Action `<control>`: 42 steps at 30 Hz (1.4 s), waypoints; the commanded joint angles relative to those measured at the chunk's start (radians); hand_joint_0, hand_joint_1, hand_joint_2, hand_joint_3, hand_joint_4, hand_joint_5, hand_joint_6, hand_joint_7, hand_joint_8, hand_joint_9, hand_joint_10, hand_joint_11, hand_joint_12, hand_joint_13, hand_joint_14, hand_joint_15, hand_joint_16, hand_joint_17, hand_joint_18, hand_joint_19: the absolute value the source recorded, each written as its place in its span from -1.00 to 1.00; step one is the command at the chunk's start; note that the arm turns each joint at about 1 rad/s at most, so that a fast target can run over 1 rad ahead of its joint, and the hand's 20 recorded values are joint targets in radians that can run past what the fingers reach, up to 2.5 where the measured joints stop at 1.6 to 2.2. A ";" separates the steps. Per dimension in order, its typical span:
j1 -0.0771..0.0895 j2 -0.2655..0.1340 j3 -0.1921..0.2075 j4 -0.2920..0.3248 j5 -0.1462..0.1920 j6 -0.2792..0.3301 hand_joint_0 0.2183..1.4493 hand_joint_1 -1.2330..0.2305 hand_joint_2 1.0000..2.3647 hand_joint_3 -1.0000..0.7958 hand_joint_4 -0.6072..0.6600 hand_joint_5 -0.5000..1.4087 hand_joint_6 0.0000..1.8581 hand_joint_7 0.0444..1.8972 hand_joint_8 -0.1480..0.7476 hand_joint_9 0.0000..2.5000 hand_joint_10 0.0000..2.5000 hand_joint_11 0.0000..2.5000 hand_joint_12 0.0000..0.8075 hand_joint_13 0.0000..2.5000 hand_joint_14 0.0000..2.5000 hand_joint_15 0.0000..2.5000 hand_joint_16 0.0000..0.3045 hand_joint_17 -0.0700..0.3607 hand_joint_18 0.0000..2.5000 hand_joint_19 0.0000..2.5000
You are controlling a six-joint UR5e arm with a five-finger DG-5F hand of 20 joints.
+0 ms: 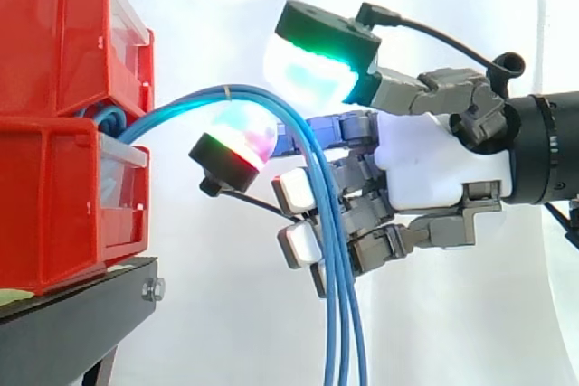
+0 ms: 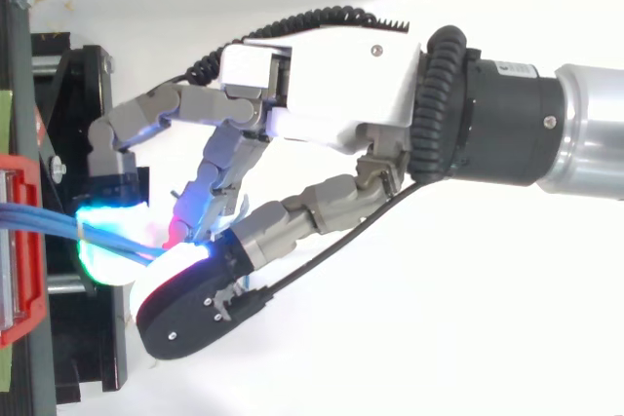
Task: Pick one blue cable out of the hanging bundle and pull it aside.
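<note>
Well, at the left we see two red bins (image 1: 63,115) stacked on the black stand (image 1: 72,323). The blue cables (image 1: 344,314) leave the gap btw. the bins, arch rightward as one bundle and hang straight down (side view). Right of the bins the hand (image 1: 434,164) grasps them: fingers (image 1: 294,189) curled round the hanging bundle, one red-glowing pad on the bins' side, one green-glowing pad just above the arch.

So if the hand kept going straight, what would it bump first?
Probably the blue cables, which hang right at the hand; past them stand the red bins. Depth is hard to judge here.
</note>
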 commanded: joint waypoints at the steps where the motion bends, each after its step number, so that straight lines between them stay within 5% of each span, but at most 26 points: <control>1: 0.003 -0.009 0.000 0.010 0.000 0.001 -0.47 -0.39 -0.99 -0.31 -0.04 -0.51 -0.37 0.22 -0.15 -0.12 -0.99 -0.69 -0.15 -0.23 -0.98 -0.54 -0.67 -0.16 -0.37 -0.43; 18: -0.002 -0.018 0.002 0.016 -0.006 0.005 -0.53 -0.17 -1.00 -0.44 -0.02 -0.46 -0.46 0.36 -0.14 -0.05 -0.99 -0.71 -0.14 -0.20 -0.98 -0.56 -0.66 -0.13 -0.35 -0.44; 26: -0.006 -0.018 0.029 -0.022 -0.025 0.004 -0.46 -0.23 -0.99 -0.40 -0.04 -0.47 -0.45 0.37 -0.15 -0.06 -0.99 -0.70 -0.16 -0.20 -0.98 -0.55 -0.68 -0.16 -0.36 -0.44; 35: -0.008 -0.018 0.057 -0.053 -0.025 -0.010 -0.44 -0.32 -0.98 -0.21 0.02 -0.48 -0.37 0.26 -0.09 -0.06 -0.99 -0.71 -0.09 -0.18 -0.98 -0.56 -0.64 -0.10 -0.32 -0.46; 42: -0.011 -0.018 0.066 -0.061 -0.025 -0.021 -0.42 -0.50 -0.99 -0.10 0.08 -0.56 -0.13 -0.19 -0.04 -0.13 -0.99 -0.64 -0.03 -0.22 -0.98 -0.57 -0.61 -0.05 -0.30 -0.47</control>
